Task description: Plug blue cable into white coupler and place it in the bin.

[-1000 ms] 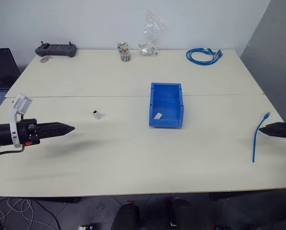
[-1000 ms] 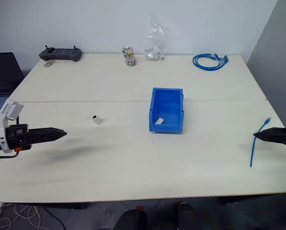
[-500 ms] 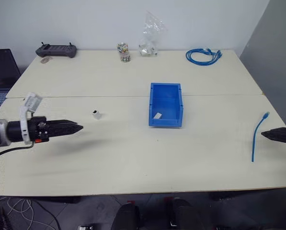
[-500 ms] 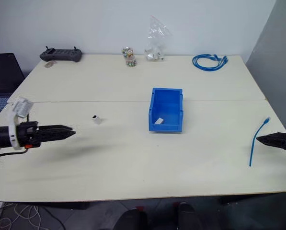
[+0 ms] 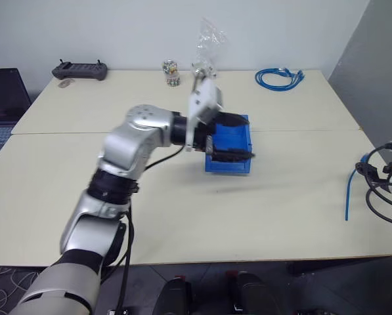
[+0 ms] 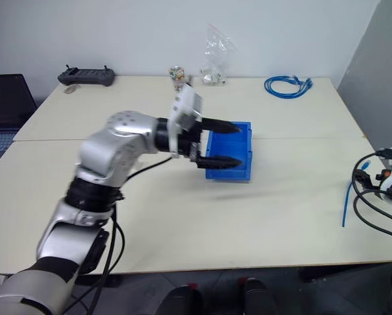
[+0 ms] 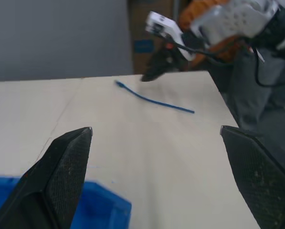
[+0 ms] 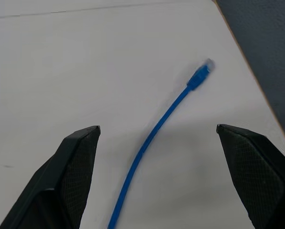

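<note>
Bench [image 5: 182, 216]: pale, two-part top, carries all items

Blue cable [image 5: 350, 190]: short single length, lying loose near the bench's right edge, well apart from the bin; plug end [image 8: 199, 75] points away from the robot. Judged light and limp along its run, stiff only at the plug; likely to sag and swing if taken mid-length. Best hold: just behind the plug, so the tip stays steerable for insertion. Plug latch judged fragile under a hard squeeze

Bin [image 5: 238, 161]: bright blue open tray at bench centre, partly covered by the left arm. Rigid, light, liable to slide if knocked

White coupler: hidden behind the left arm; place cannot be told. By the task, small and easy to tip or skid when pushed against

Left hand [image 6: 222, 143]: released, fingers spread wide, nothing between them; hangs over the bin, pointing across toward the right side

Right hand [image 8: 156, 143]: released, fingers [image 8: 70, 167] set wide either side of the cable, above it, not touching, grasping nothing

Other stock, far edge: coiled bundle of blue cables [image 5: 279, 77], clear plastic bag [image 5: 205, 49], small jar [image 5: 169, 72], dark controller [image 5: 77, 69]; laptop [image 5: 2, 98] at far left

Stage, judged: cable not yet picked up; nothing plugged
</note>
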You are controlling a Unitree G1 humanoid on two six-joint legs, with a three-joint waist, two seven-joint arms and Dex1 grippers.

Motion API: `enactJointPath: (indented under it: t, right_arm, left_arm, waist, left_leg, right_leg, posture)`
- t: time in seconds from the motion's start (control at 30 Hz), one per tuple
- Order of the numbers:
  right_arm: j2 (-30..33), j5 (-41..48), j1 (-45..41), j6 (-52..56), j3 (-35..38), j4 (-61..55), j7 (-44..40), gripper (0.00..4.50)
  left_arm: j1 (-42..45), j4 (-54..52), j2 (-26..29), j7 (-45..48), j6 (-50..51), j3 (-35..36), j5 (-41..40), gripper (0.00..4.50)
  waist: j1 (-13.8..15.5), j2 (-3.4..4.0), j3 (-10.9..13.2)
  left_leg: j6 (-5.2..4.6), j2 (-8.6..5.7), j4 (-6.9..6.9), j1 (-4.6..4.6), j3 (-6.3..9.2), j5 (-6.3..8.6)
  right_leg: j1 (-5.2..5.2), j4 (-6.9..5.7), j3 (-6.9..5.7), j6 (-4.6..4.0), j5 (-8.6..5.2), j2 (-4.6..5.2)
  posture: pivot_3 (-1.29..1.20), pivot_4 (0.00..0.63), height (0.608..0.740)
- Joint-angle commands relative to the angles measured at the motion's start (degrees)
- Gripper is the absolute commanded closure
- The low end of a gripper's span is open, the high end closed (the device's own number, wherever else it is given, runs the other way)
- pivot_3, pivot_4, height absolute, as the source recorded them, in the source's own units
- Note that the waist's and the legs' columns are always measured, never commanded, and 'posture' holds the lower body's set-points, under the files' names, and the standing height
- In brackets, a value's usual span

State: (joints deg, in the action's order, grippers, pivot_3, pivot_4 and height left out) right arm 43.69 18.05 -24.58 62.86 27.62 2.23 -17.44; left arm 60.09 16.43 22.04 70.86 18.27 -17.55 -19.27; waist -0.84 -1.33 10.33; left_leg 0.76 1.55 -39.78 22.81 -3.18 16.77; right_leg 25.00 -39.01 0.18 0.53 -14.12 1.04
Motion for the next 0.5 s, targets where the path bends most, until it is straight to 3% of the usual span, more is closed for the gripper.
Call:
enactJointPath:
  t: [0.03,0.2,0.5]
  right_arm:
    - [-2.25,-1.69,-4.76,-0.69,0.08,1.48,5.38,0.36]
    - [-4.87,-4.02,-7.79,-4.88,-1.36,7.92,8.92,0.36]
    - [-7.61,-7.97,-16.12,-21.25,-3.55,31.39,13.76,0.36]
  left_arm:
    - [10.43,22.43,-6.62,2.21,-20.63,-2.11,8.48,0.00]
    - [18.43,41.77,-14.87,0.78,-32.46,-1.29,13.60,0.00]
    - [23.82,50.76,-19.46,-0.58,-32.24,4.56,14.36,0.00]
  waist:
    - [-0.04,-0.02,0.01]
    - [-0.14,-0.02,0.01]
    - [-0.90,-0.03,0.02]
  left_leg:
    - [-0.04,0.01,0.02,0.03,-0.03,0.02]
    - [-0.66,-0.10,-0.01,0.18,-0.24,0.37]
    - [-0.99,-0.25,0.01,0.22,-0.27,0.56]
  right_leg:
    - [0.06,-0.01,0.08,0.00,0.00,-0.01]
    - [0.17,0.20,0.36,0.13,0.06,0.01]
    - [0.33,0.21,0.70,0.22,0.10,0.05]
  posture:
    - [0.00,0.150,0.740]
    - [0.00,0.150,0.740]
    - [0.00,0.150,0.740]
